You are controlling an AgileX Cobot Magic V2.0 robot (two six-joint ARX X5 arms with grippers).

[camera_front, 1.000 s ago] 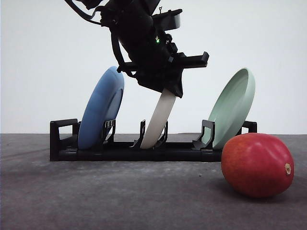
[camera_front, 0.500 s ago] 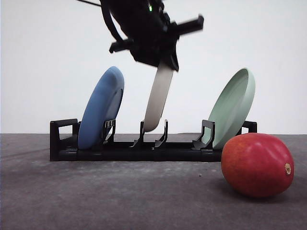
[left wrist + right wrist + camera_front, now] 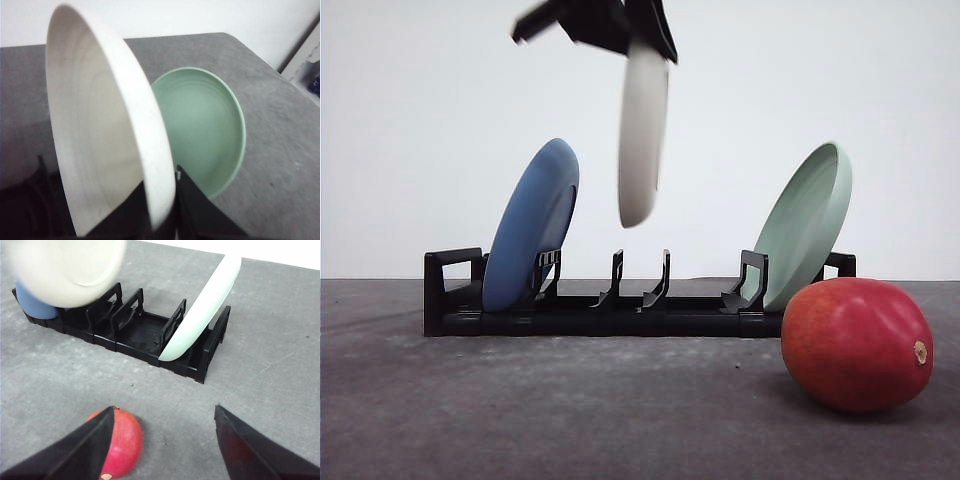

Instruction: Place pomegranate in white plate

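Note:
The white plate [image 3: 643, 130] hangs on edge in the air above the middle slots of the black rack [image 3: 620, 312], free of it. My left gripper [image 3: 645, 35] is shut on its upper rim; in the left wrist view the gripper [image 3: 162, 212] pinches the plate's [image 3: 100, 135] rim between both fingers. The red pomegranate [image 3: 857, 343] lies on the grey table in front of the rack's right end. My right gripper [image 3: 162, 415] hovers open above the table, and the pomegranate [image 3: 122, 442] shows partly behind one finger.
A blue plate [image 3: 532, 225] leans in the rack's left slot and a pale green plate [image 3: 807, 222] in its right slot, just behind the fruit. The grey table [image 3: 570, 410] lies bare in front of the rack to the left.
My left gripper has lifted the white plate up out of the rack's middle slot, and the plate now hangs more upright. The pomegranate has stayed put.

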